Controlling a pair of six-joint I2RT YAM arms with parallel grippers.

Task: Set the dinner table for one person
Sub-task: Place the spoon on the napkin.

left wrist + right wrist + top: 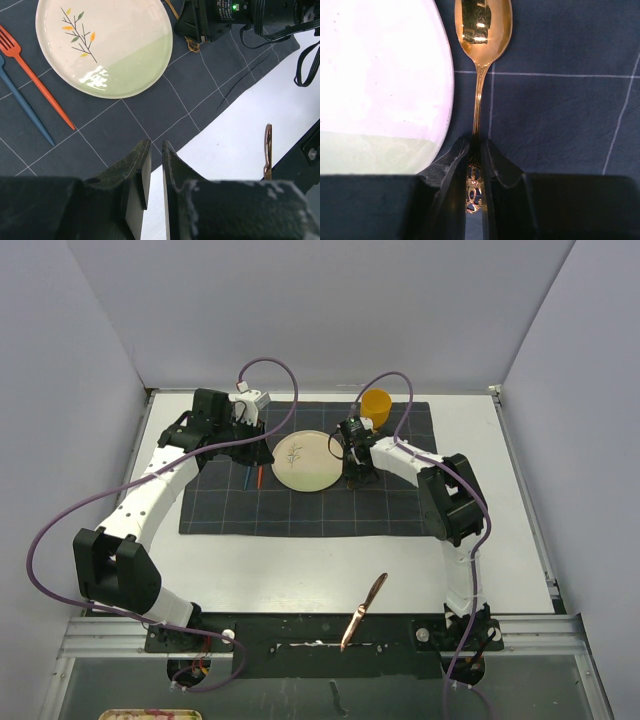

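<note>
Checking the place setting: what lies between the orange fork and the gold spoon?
The plate, cream and pale green with a sprig motif, lies between the orange fork and the gold spoon. The top and left wrist views show this.

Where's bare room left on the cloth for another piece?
Free: cloth strip nearside of the plate, and the stretch right of the spoon, nearside of the cup. Crowded: fork and blue utensil left of the plate; right gripper holding the spoon beside its right rim.

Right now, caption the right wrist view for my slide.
Right fingers clamp a gold spoon by its handle, bowl over the dark grid cloth beside the plate.
</note>
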